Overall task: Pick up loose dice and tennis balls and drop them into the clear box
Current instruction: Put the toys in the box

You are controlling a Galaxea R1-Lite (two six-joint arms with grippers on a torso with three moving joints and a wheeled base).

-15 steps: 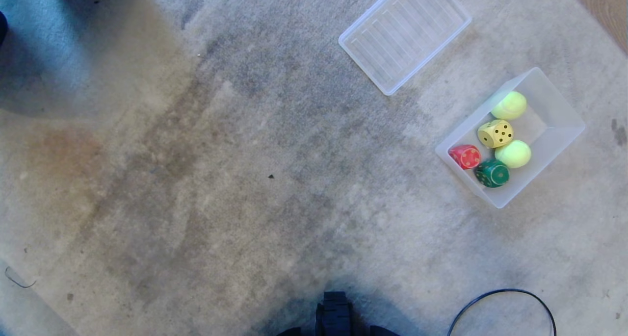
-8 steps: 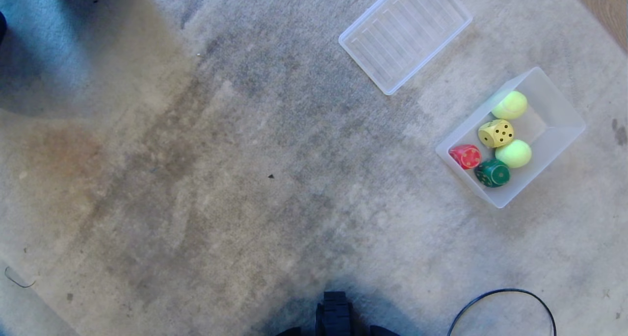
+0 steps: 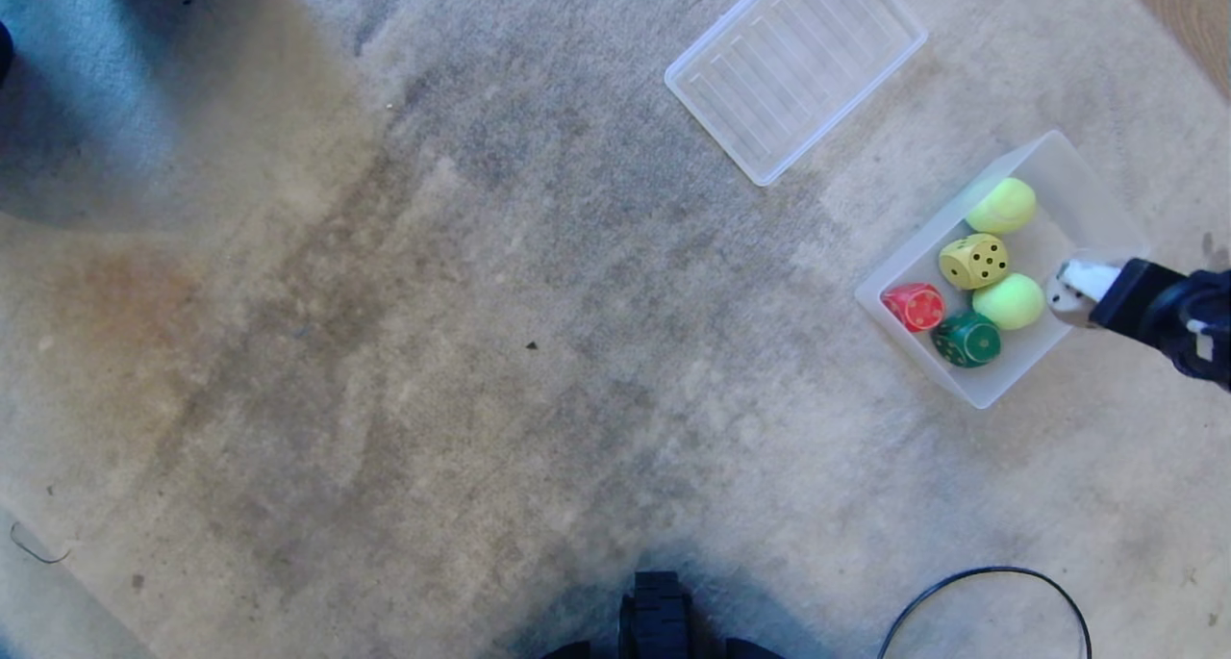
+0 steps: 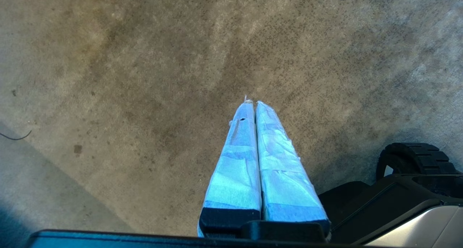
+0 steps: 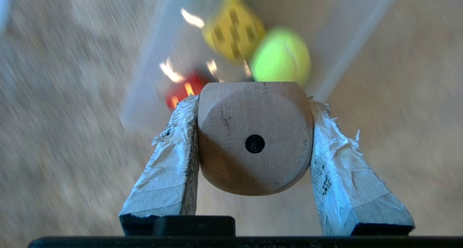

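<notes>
Cream die sits clamped between my right gripper's taped fingers, at the clear box's right-hand wall. Inside lie the yellow, red and green dice and two tennis balls. I should get past the rim over bare floor, then release. My left gripper is closed, parked over carpet.

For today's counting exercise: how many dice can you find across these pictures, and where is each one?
4. The red die, green die and yellow die lie in the clear box. The cream die is clamped in the right tool, at the box's edge.
</notes>
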